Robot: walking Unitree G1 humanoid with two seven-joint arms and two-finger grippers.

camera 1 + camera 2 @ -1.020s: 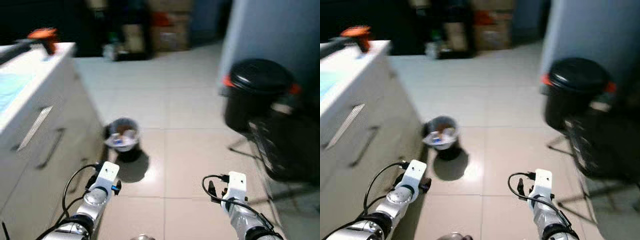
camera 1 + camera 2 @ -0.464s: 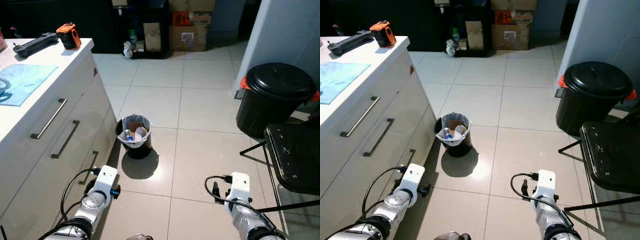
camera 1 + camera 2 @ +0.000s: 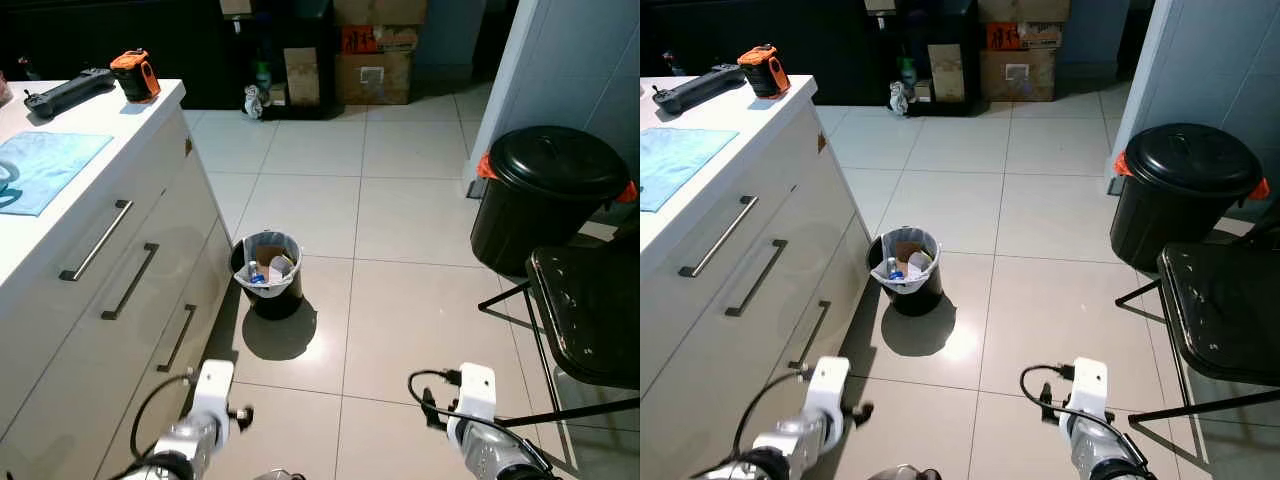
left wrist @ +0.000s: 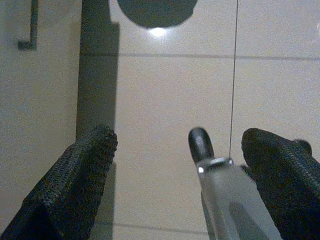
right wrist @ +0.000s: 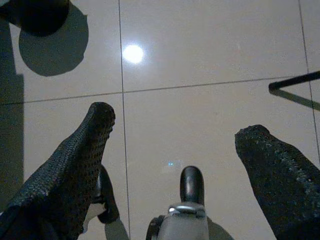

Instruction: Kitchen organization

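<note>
A white kitchen counter (image 3: 120, 140) with three drawer handles runs along my left. On it lie a light blue cloth (image 3: 45, 165), an orange and black tool (image 3: 135, 75) and a long black item (image 3: 65, 88). Both arms hang low over the tiled floor, the left arm (image 3: 210, 385) by the counter's base and the right arm (image 3: 472, 388) beside the chair. My left gripper (image 4: 179, 136) is open over bare tiles. My right gripper (image 5: 177, 121) is open too, with nothing between its fingers.
A small black waste bin (image 3: 267, 270) lined with a bag and holding rubbish stands by the counter. A large black lidded bin (image 3: 550, 195) sits against the right wall. A black chair (image 3: 590, 310) is at the right. Cardboard boxes (image 3: 375, 50) stand at the back.
The picture went from blurred to sharp as the camera turned and steadied. My left arm has dropped lower in the view. The right arm has also sunk slightly.
</note>
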